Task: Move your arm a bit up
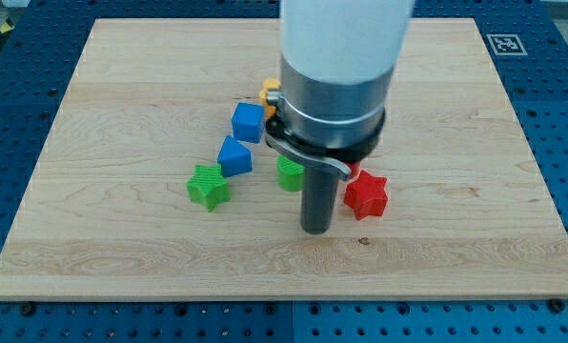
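The arm's tip (316, 230) rests on the wooden board (122, 76), just beside the red star (366, 195) at its right and the green block (289, 174) at upper left. No fingers exist; the upward shift appears still pending.

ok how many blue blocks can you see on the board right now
2. A blue cube sits left of the arm, and a blue block, its shape unclear, lies just below it toward the view's bottom-left. More may hide behind the arm.
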Controlling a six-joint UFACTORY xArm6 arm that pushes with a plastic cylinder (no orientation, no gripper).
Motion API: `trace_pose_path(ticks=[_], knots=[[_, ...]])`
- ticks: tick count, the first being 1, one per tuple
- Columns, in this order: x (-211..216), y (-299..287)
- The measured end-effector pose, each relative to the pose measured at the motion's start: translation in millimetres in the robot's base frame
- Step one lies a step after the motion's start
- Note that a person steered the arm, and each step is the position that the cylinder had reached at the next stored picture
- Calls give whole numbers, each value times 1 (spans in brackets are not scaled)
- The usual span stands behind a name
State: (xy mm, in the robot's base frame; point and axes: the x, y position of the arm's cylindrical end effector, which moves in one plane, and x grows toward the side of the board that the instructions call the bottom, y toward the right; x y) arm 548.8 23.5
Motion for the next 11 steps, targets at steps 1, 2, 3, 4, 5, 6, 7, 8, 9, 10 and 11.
trace_pose_path(ticks=[1,2,3,4,5,6,7,8,9,10,11], knots=[[0,-1],[0,-1],[0,-6],[0,-10],[-1,-14],[-4,-16],[-8,-16],[-14,-17],[-25,-27],[-35,-40],[-42,-49]])
